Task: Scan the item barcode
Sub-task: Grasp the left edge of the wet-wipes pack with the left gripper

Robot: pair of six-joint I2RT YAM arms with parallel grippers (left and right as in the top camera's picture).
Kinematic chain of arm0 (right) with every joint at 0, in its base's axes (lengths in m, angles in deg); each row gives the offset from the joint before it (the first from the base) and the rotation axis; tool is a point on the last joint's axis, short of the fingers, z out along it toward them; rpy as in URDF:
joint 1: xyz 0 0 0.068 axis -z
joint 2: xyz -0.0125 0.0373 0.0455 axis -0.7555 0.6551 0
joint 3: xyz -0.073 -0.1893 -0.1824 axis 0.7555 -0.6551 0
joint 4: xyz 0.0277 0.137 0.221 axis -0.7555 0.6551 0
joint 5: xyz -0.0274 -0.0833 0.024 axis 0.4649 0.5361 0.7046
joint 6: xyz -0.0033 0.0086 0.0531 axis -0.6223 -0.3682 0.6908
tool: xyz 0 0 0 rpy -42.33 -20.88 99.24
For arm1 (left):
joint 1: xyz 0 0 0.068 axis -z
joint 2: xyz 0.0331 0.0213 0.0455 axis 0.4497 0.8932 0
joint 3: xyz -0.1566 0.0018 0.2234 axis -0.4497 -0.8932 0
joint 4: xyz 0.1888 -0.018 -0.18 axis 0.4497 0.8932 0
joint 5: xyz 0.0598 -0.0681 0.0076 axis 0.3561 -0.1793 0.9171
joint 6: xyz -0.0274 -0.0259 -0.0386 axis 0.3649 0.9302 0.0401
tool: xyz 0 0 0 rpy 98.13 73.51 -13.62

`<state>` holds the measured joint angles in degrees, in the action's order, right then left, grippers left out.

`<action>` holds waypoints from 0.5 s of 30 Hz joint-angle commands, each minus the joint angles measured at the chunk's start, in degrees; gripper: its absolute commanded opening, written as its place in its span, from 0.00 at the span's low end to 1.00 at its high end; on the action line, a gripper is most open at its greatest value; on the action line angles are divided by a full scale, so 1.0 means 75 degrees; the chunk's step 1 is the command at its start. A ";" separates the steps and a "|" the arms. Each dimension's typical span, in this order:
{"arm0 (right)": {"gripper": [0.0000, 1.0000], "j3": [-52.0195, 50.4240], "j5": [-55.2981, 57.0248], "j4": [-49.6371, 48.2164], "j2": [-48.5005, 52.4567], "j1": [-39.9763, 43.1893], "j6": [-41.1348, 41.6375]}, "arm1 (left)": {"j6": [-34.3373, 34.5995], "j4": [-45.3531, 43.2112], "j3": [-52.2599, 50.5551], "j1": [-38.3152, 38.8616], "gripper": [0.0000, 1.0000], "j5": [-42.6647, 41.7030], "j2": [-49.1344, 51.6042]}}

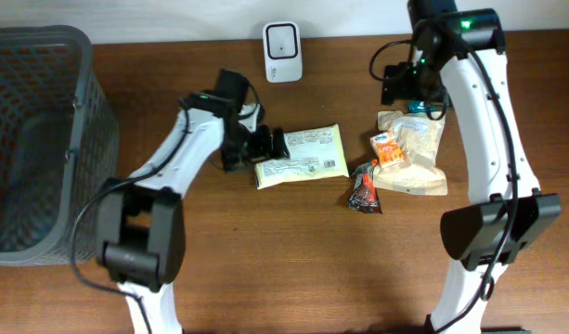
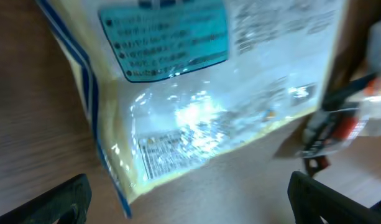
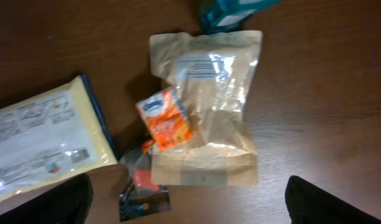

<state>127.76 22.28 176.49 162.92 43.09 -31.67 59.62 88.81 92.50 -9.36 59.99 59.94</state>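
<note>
a dark mesh basket (image 1: 87,121) sits at the left edge of the brown wooden table (image 1: 293,269)

Mock shop checkout built on a robot test bench. A brown wooden table (image 1: 265,269) holds a dark mesh shopping basket (image 1: 75,111) at one end and a small white barcode scanner (image 1: 282,39) at its far edge. In front of and to the right of the scanner lie packaged groceries, including a yellow packet (image 1: 303,156) and a brown paper pouch (image 1: 416,162). A white left arm (image 1: 177,148) and right arm (image 1: 493,102) reach over the goods.
</note>
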 commanded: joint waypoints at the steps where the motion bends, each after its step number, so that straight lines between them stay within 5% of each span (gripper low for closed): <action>1: 0.99 0.0125 0.0236 0.0000 -0.0108 0.0052 -0.0052 | -0.0213 0.0035 -0.0032 -0.0082 0.99 0.0274 0.0475; 7: 0.98 0.0125 0.0233 0.0000 -0.0108 0.0050 -0.0052 | -0.0210 -0.0434 -0.0032 -0.0160 0.99 0.0341 0.0612; 15: 0.98 0.0125 0.0233 0.0000 -0.0108 0.0052 -0.0052 | 0.0434 -0.1040 -0.0032 -0.0032 0.74 0.0321 0.1207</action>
<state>127.76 22.89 176.49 162.92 43.42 -31.67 59.64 82.47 92.43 -9.79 62.16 64.82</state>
